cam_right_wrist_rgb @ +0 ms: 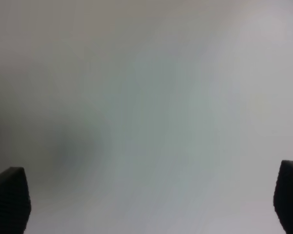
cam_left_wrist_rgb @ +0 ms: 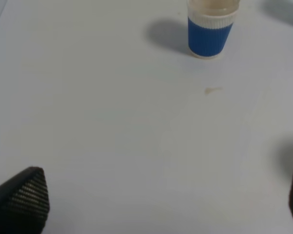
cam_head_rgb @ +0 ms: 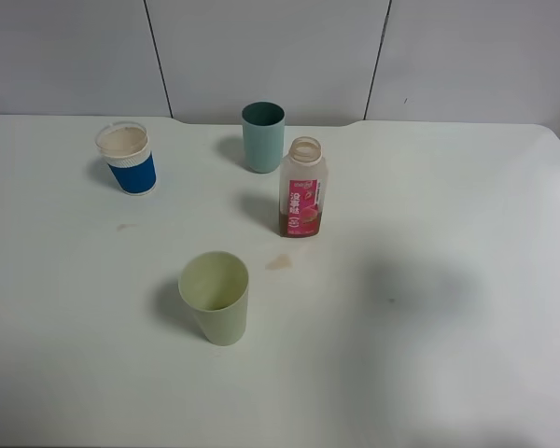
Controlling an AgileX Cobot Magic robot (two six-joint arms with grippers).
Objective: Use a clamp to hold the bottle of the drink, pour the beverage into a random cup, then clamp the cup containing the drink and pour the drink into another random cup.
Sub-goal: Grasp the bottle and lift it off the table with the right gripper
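The bottle is standing upright and uncapped near the middle of the white table. Its pink label is facing the high camera, and a shallow layer of brown drink is sitting at its bottom. The teal cup is standing just behind the bottle and a little to the left, not touching it. The pale green cup is standing upright nearer the front edge, left of the bottle and well apart from it. The paper cup with the blue sleeve is standing towards the far left of the table. A faint brownish smear is lying on the table between the bottle and the pale green cup. The left claw is hanging over bare table with its black ribbed fingertips spread wide, gripping nothing. The paper cup is showing ahead of it, beyond a small tan speck. The right claw is likewise gaping wide over bare table, holding nothing.
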